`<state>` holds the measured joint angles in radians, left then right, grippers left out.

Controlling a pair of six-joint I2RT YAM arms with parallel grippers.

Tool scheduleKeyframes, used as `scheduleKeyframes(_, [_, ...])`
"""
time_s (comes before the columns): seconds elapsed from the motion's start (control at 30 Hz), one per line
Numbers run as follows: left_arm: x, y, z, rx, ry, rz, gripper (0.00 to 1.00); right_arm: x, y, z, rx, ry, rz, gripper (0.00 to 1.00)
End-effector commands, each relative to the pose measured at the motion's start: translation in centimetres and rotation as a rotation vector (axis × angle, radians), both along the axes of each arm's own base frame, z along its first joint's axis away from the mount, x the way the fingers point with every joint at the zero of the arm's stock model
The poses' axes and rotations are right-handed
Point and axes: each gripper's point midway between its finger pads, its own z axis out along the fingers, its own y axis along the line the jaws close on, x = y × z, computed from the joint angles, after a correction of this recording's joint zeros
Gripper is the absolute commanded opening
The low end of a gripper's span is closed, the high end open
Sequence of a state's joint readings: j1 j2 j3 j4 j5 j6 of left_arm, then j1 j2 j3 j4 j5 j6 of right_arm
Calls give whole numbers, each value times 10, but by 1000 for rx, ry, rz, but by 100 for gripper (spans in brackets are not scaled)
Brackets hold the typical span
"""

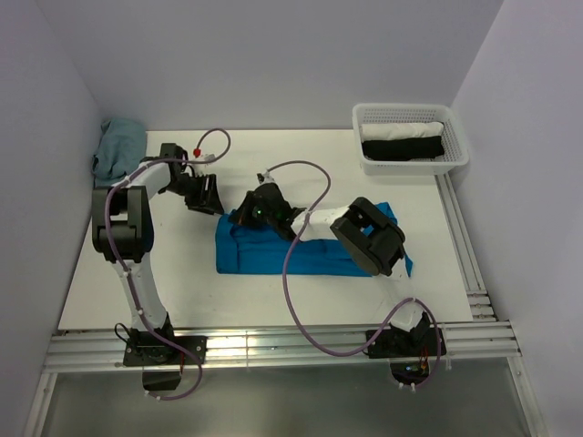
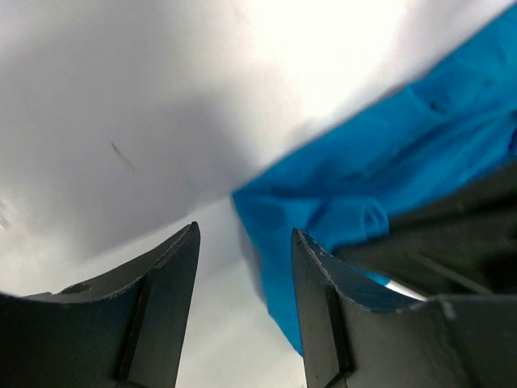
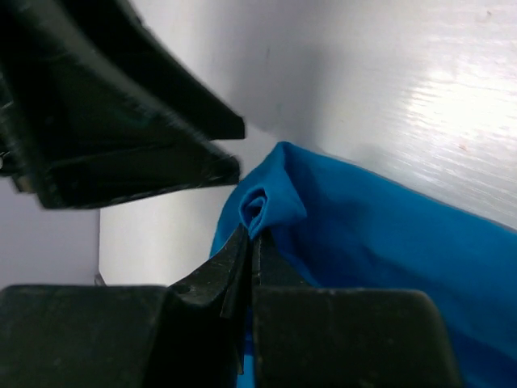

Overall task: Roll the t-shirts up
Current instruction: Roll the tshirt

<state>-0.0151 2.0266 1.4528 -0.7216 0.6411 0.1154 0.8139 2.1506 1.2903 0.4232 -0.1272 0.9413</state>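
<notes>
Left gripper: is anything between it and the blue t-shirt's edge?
Nothing visible. The left gripper is open, with the edge of the t-shirt just ahead. The right gripper is shut on a corner of it close by.

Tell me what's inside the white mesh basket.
The white mesh basket holds a white rolled cloth bundle and, beside it, a black rolled cloth bundle. Anything beneath them is covered.

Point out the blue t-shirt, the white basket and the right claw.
blue t-shirt (image 1: 255,257): top external view, flat left part of the fabric.
white basket (image 1: 414,167): top external view, its front wall.
right claw (image 3: 251,239): right wrist view, where its tips pinch a shirt fold.
</notes>
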Motion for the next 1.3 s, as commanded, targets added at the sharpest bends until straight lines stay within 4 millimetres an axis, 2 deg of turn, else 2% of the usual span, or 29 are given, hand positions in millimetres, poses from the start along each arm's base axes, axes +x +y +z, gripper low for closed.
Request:
scheduleKeyframes(0.0, [12,-4,1,6,-10,-23,55,13,11,41,5,-119,0,0])
scheduleKeyframes(0.07, [16,-6,0,-2,-2,-18,55,19,17,55,15,-149,6,0])
scheduleKeyframes(0.17, [20,-7,1,-8,-6,-11,55,26,24,56,-5,-155,21,0])
scheduleKeyframes(0.4, [26,-13,-2,-35,12,-24,54,25,27,49,0,-160,40,0])
scheduleKeyframes(0.8, [40,-25,19,-115,-4,-48,58,17,22,30,-15,-110,38,0])
scheduleKeyframes(0.9, [35,-30,20,-126,9,-87,60,17,22,31,-13,-111,34,0])
scheduleKeyframes(1.0, [23,-34,12,-103,50,-158,59,17,22,32,-21,-111,35,0])
scheduleKeyframes(1.17, [4,-29,-4,-66,112,-234,51,19,18,33,-43,-115,21,0])
scheduleKeyframes(1.27, [3,-25,-2,-53,109,-237,45,19,16,32,-53,-110,19,0])
